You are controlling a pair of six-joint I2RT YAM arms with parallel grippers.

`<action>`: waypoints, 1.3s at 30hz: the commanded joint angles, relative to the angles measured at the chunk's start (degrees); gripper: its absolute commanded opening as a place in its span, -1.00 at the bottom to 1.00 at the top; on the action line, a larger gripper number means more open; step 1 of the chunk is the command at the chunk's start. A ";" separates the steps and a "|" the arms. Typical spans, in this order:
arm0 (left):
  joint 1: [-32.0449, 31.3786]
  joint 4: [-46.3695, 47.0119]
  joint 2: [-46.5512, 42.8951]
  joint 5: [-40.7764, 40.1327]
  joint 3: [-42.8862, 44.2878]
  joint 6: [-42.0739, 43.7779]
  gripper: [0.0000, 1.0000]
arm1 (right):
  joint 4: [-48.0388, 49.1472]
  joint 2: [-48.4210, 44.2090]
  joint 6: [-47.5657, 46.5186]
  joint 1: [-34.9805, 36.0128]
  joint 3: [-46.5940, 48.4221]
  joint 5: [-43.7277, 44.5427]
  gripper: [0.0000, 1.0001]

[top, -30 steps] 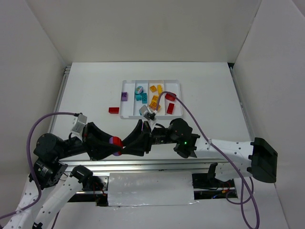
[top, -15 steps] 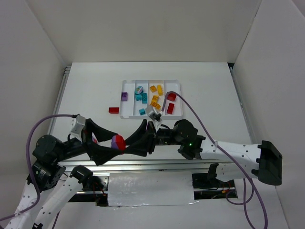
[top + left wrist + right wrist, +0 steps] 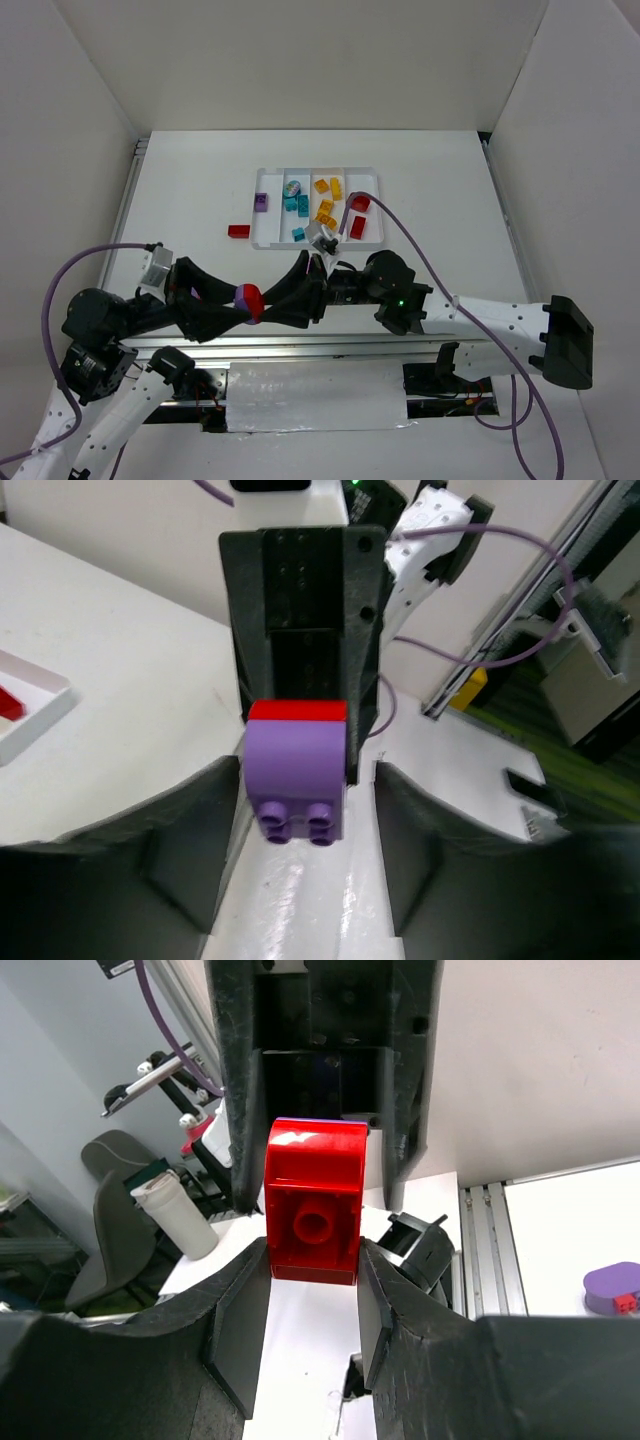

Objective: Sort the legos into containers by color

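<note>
A red brick (image 3: 313, 1200) joined to a purple brick (image 3: 296, 780) hangs between both grippers above the table's near edge (image 3: 248, 300). My right gripper (image 3: 312, 1245) is shut on the red half, with both pads against its sides. My left gripper (image 3: 307, 768) straddles the purple half with its jaws open, and a gap shows on one side. The white tray (image 3: 317, 172) holds a purple brick (image 3: 261, 202), a round multicoloured piece (image 3: 293, 187), teal bricks (image 3: 296, 204), orange bricks (image 3: 325, 208) and red bricks (image 3: 357, 227) in its compartments.
A loose red brick (image 3: 238, 231) lies on the table left of the tray. A purple piece (image 3: 612, 1288) lies on the table near the left arm. The right arm's purple cable (image 3: 400, 225) arcs over the tray's right end. Side walls enclose the table.
The right arm shifted slightly right and uncovered a little more of the tray's front. The left arm drew back a little to the left. The joined bricks stayed between the grippers and shifted slightly right.
</note>
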 commanded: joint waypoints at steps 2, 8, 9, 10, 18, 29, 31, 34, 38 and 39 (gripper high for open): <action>0.11 5.41 0.70 3.10 -0.13 -0.77 -0.08 | 1.04 -0.06 -1.17 -0.05 1.63 -0.02 -1.00; 0.11 4.53 1.31 4.15 -0.04 0.02 -1.00 | 2.35 0.11 -0.91 -1.01 1.28 -1.95 -1.00; 0.11 4.44 1.49 5.11 0.13 0.54 -1.00 | 5.58 0.03 -0.12 -2.50 -0.12 -4.57 -1.00; 0.11 4.09 1.49 5.56 0.40 1.07 -1.00 | 7.52 -0.23 0.67 -3.56 -1.17 -5.81 -1.00; 0.02 -2.94 0.43 3.72 1.46 6.87 -1.00 | 14.51 -4.54 5.25 -12.00 -7.69 -11.19 -1.00; 0.11 -27.98 9.31 -40.91 10.33 12.25 -1.00 | -57.51 17.13 5.68 -34.80 17.68 45.25 -1.00; 0.11 -26.60 9.92 -41.11 9.46 11.71 -1.00 | -60.74 25.40 4.12 -38.09 23.04 45.15 -1.00; 0.46 -25.18 9.84 -38.83 7.96 11.88 -1.00 | -61.19 33.40 -1.95 -42.05 30.96 42.44 -1.00; 0.64 -24.21 9.05 -35.94 7.17 12.50 -1.00 | -67.94 44.66 -10.12 -44.35 46.94 42.78 -1.00; 0.64 -23.95 8.79 -35.23 6.99 12.67 -1.00 | -68.74 47.81 -12.83 -44.78 49.42 43.39 -1.00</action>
